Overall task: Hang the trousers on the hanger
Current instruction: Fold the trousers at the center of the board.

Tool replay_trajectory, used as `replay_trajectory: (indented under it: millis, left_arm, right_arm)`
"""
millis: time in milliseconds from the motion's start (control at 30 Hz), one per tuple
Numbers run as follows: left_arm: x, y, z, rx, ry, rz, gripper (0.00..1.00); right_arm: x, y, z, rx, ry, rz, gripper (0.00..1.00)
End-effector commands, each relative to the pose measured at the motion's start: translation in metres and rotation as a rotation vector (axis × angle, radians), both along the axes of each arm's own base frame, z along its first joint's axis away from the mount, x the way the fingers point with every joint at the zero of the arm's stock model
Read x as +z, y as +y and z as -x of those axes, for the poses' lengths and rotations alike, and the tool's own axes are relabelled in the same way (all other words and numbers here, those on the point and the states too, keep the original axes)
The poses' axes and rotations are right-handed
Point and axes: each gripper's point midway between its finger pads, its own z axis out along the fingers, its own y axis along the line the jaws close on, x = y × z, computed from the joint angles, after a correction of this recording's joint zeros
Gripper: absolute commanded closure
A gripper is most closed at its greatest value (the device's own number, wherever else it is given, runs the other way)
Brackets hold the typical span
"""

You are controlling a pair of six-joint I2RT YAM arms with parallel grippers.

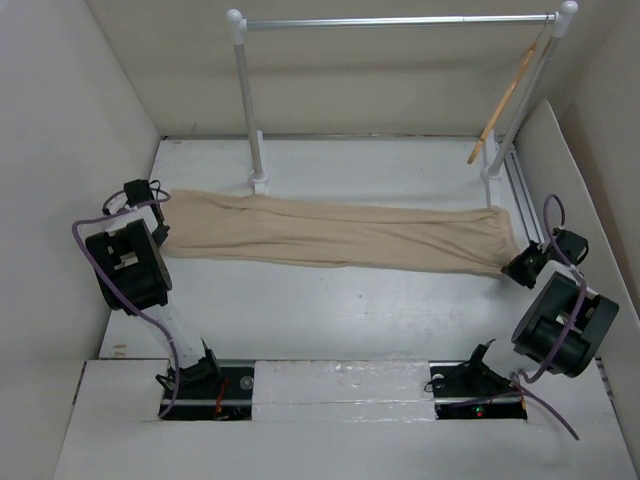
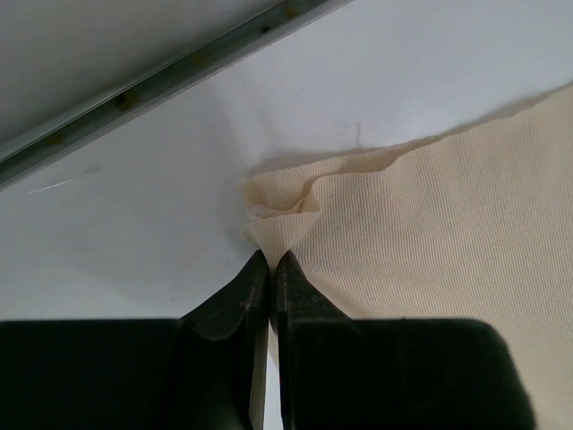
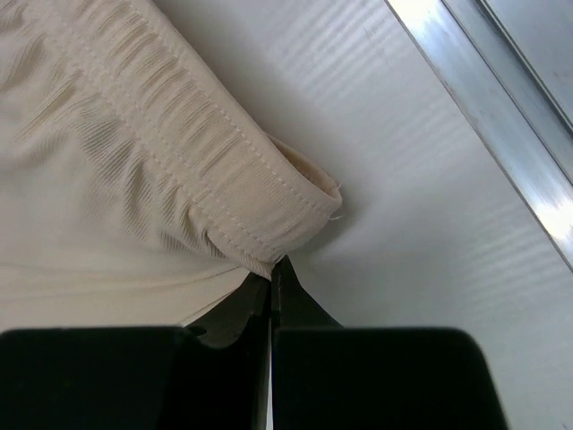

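The beige trousers [image 1: 340,235] lie flat and stretched across the table, leg ends at the left and gathered waistband at the right. My left gripper [image 1: 160,208] is shut on a leg-end corner of the trousers [image 2: 430,206], with the cloth pinched between the fingertips [image 2: 270,260]. My right gripper [image 1: 510,264] is shut on the near corner of the waistband [image 3: 233,179], held at the fingertips [image 3: 273,269]. The light-brown wooden hanger [image 1: 508,98] hangs slanted at the right end of the rack's rail, apart from both grippers.
The rack has white posts [image 1: 250,110] and a silver rail [image 1: 400,20] and stands at the back of the table. A separate metal track [image 1: 520,195] runs along the right side and shows in the right wrist view [image 3: 501,116]. White walls close in left, right and behind.
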Motion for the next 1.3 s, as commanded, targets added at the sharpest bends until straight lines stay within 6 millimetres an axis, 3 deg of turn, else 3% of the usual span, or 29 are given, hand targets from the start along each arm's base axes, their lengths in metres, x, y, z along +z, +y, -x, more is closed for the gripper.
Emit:
replay_trajectory:
  millis: [0,100,300,467,533,567,600,700,833,867,900,967,1033,1067,1100,1133,1167,1200,1233,1267]
  left_arm:
    - [0.005,0.008,0.05,0.048,0.147,-0.063,1.0]
    - [0.011,0.008,0.057,0.051,0.154,-0.073,1.0]
    - [0.023,0.009,0.082,0.091,0.187,-0.123,1.0]
    - [0.034,0.007,0.108,0.121,0.216,-0.16,1.0]
    - [0.035,0.006,0.112,0.126,0.217,-0.167,1.0]
    - [0.035,0.006,0.114,0.134,0.219,-0.167,1.0]
    - [0.035,0.006,0.113,0.137,0.218,-0.164,0.89]
    - [0.046,0.005,0.106,0.152,0.176,-0.149,0.63]
    - [0.066,0.01,0.1,0.19,0.144,-0.166,0.63]
    - [0.067,0.009,0.103,0.199,0.152,-0.166,0.6]
    - [0.068,0.01,0.103,0.21,0.148,-0.169,0.45]
    - [0.079,0.008,0.094,0.205,0.099,-0.153,0.39]
    - [0.093,-0.007,0.069,0.142,0.016,-0.119,0.39]
    - [0.11,-0.026,0.044,0.064,-0.037,-0.126,0.41]
    - [0.118,-0.04,0.03,0.012,-0.062,-0.131,0.47]
    - [0.125,-0.057,0.017,-0.063,-0.081,-0.137,0.49]
    - [0.136,-0.076,-0.002,-0.138,-0.137,-0.143,0.52]
    - [0.137,-0.121,-0.016,-0.269,-0.162,-0.124,0.71]
    - [0.141,-0.143,-0.022,-0.332,-0.191,-0.118,0.78]
    - [0.135,-0.178,-0.028,-0.415,-0.24,-0.069,0.9]
  right_arm:
    - [0.005,-0.009,0.027,-0.002,0.03,0.061,1.0]
    - [0.002,-0.018,0.052,-0.038,0.074,0.062,1.0]
    - [0.019,-0.034,0.085,-0.087,0.09,0.103,1.0]
    - [0.024,-0.021,0.112,-0.046,0.144,0.141,1.0]
    - [0.022,-0.017,0.117,-0.051,0.145,0.146,0.77]
    - [0.023,-0.017,0.117,-0.051,0.14,0.148,0.68]
    - [0.025,-0.013,0.114,-0.036,0.13,0.125,0.52]
    - [0.045,-0.012,0.091,0.0,0.068,0.094,0.38]
    - [0.071,-0.012,0.063,0.041,0.009,0.081,0.36]
    - [0.074,-0.012,0.059,0.051,0.003,0.079,0.35]
    - [0.076,-0.009,0.054,0.071,-0.006,0.073,0.35]
    - [0.085,-0.005,0.041,0.114,-0.046,0.083,0.35]
    - [0.094,0.016,0.017,0.197,-0.101,0.082,0.38]
    - [0.102,0.026,0.009,0.238,-0.134,0.11,0.4]
    - [0.108,0.034,-0.002,0.277,-0.163,0.15,0.46]
    - [0.108,0.061,-0.011,0.367,-0.169,0.157,0.53]
    - [0.108,0.074,-0.016,0.414,-0.177,0.171,0.64]
    - [0.108,0.086,-0.023,0.459,-0.196,0.188,0.86]
    - [0.105,0.114,-0.028,0.558,-0.205,0.186,0.94]
    - [0.095,0.142,-0.035,0.655,-0.222,0.179,1.0]
